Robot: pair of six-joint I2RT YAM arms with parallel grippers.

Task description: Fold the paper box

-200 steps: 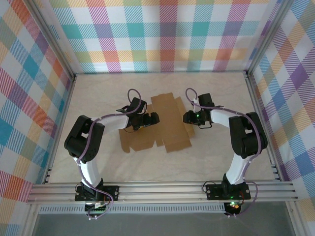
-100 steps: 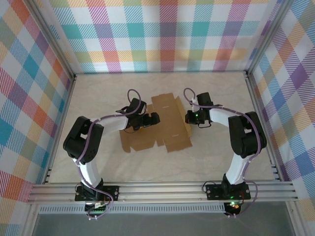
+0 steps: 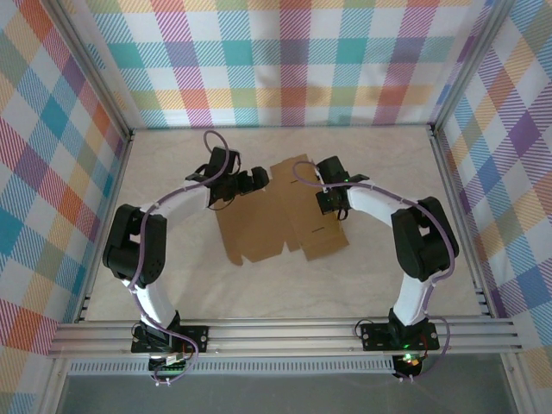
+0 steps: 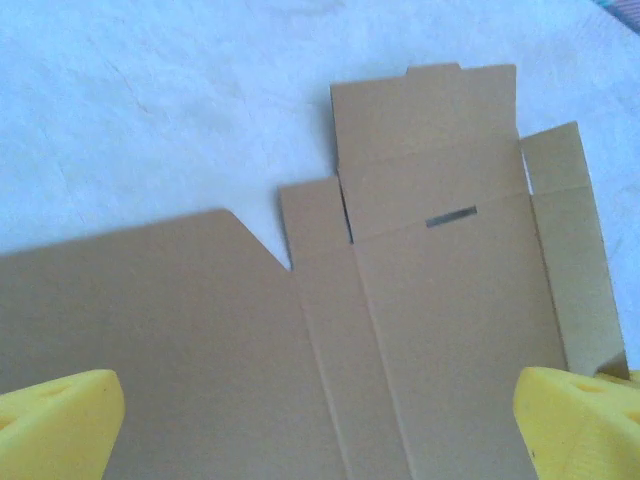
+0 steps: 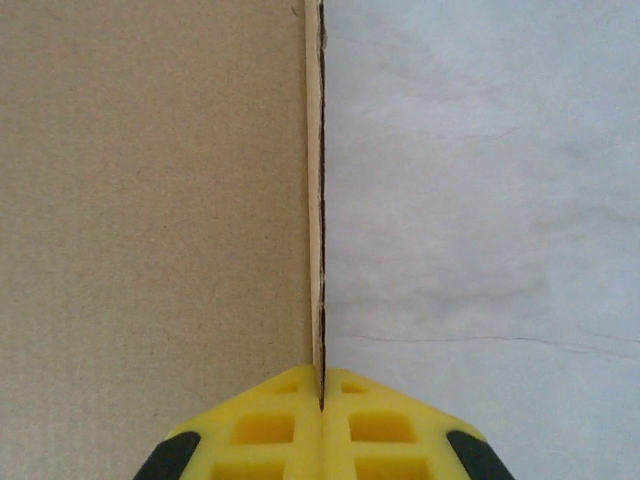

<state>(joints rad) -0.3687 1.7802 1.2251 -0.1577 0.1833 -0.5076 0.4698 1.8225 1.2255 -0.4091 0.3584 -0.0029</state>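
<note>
One paper box (image 3: 280, 216), not folded, spread as a flat brown sheet with flaps near the middle of the table (image 3: 172, 285), between both grippers. Right gripper (image 3: 334, 207) at the right edge of the sheet, jaws clenched on the cardboard. In the right wrist view, right gripper (image 5: 321, 410) pressed together on a thin cardboard edge that runs straight into it, with paper box (image 5: 150, 200) to one side and bare table (image 5: 480, 200) to the other. Right arm bent at the elbow, forearm reaching far and leftward. Left gripper (image 3: 259, 178) just beside the far-left corner of the sheet, jaws released wide, grasping nothing. In the left wrist view, yellow fingers (image 4: 60, 420) far apart above paper box (image 4: 430, 330). Left arm stretched forward and rightward from its raised elbow.
</note>
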